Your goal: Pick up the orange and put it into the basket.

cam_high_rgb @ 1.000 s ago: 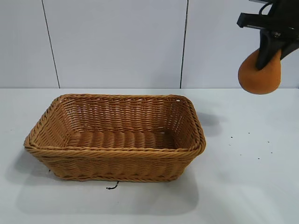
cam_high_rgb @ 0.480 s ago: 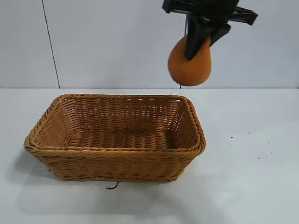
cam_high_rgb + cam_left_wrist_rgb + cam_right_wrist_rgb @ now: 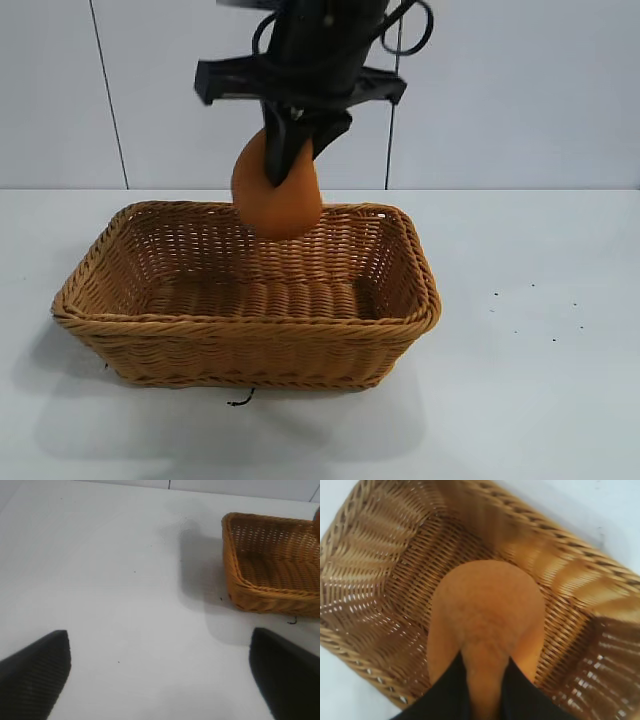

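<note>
Since the earlier frames the orange (image 3: 277, 195) has been carried leftward from the table's far right side and is now held over the wicker basket (image 3: 250, 352), above its back rim near the middle. The right gripper (image 3: 291, 150) is clamped on the orange's narrow top, and the fruit hangs below the fingers, clear of the basket floor. In the right wrist view the orange (image 3: 487, 617) is seen against the basket's woven interior (image 3: 380, 570), pinched between two dark fingers (image 3: 445, 692). The basket has not shifted on the white table (image 3: 540, 380). A small dark scrap (image 3: 240, 400) lies just in front of the basket. The left gripper (image 3: 160, 672) is held with fingers apart, well away from the basket (image 3: 272, 572), over bare table.
</note>
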